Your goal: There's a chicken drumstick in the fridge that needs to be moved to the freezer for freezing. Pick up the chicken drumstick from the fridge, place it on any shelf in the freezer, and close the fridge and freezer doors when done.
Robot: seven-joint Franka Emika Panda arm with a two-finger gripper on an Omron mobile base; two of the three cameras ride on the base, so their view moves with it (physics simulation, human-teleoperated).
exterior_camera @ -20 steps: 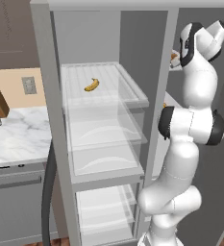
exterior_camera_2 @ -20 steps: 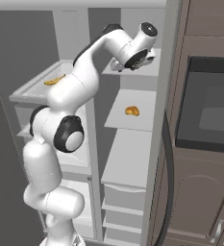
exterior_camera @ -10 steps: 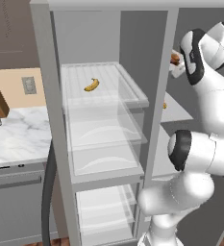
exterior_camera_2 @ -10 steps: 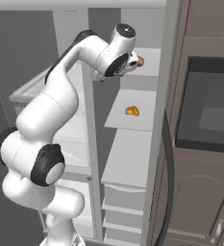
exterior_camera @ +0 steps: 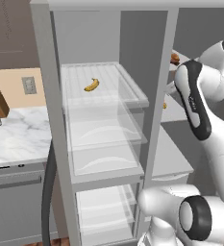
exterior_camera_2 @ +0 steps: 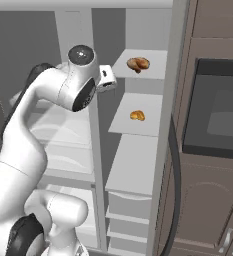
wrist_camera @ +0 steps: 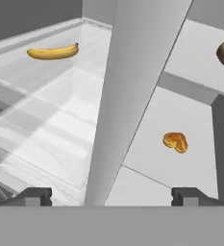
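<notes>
Chicken drumstick point(exterior_camera_2: 138, 64) rests on the freezer's top shelf point(exterior_camera_2: 155, 70) while our hand point(wrist_camera: 111, 196), fingers spread wide and empty, hovers outside the shelf's front edge.

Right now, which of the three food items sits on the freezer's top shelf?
The chicken drumstick, golden-brown, on the uppermost solid grey shelf. The smaller orange item lies one shelf lower; the banana is on fridge glass.

Two flanking base views, close hand view, all facing the fridge point(exterior_camera: 99, 120)

The fridge point(exterior_camera: 104, 125) has clear glossy glass shelves; the freezer point(exterior_camera_2: 138, 150) shelf point(exterior_camera_2: 155, 67) looks matt pale-grey.
</notes>
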